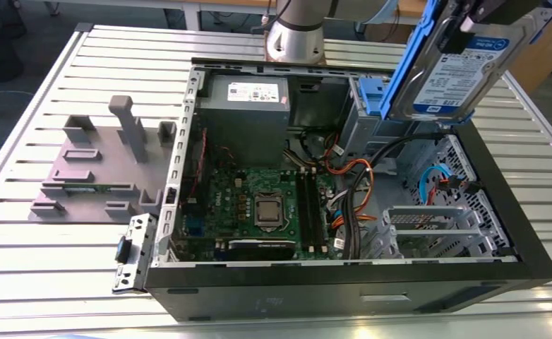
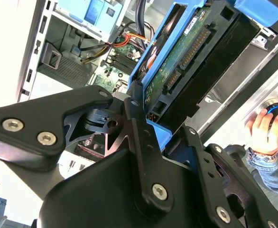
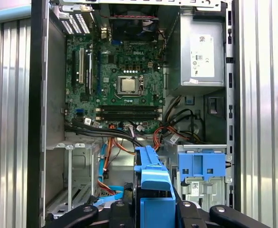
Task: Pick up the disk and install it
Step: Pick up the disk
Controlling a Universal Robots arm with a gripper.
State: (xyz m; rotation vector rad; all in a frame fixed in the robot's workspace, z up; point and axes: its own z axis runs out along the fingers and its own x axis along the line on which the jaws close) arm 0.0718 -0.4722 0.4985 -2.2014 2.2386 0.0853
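Observation:
The disk (image 1: pixel 459 63), a silver-grey drive with a white-and-blue label in a bright blue bracket, hangs tilted on edge above the far right corner of the open computer case (image 1: pixel 502 268). My gripper (image 1: pixel 490 10) is shut on its upper end. In the second wrist view the black fingers (image 2: pixel 135 124) clamp the blue bracket, and the disk (image 2: pixel 191 61) shows its circuit board and connector. In the first wrist view the bracket of the disk (image 3: pixel 153 173) rises between the gripper (image 3: pixel 151 209) arms, over the case's cables.
Inside the case lie the motherboard (image 1: pixel 257 205), a grey power supply box (image 1: pixel 243 106), orange and black cables (image 1: pixel 351 176) and a metal drive cage (image 1: pixel 436 226). A blue latch piece (image 3: pixel 200 166) sits on a bay. A grey fixture (image 1: pixel 97 169) stands at the exterior view's left. A hand (image 2: pixel 262 126) rests beyond the case.

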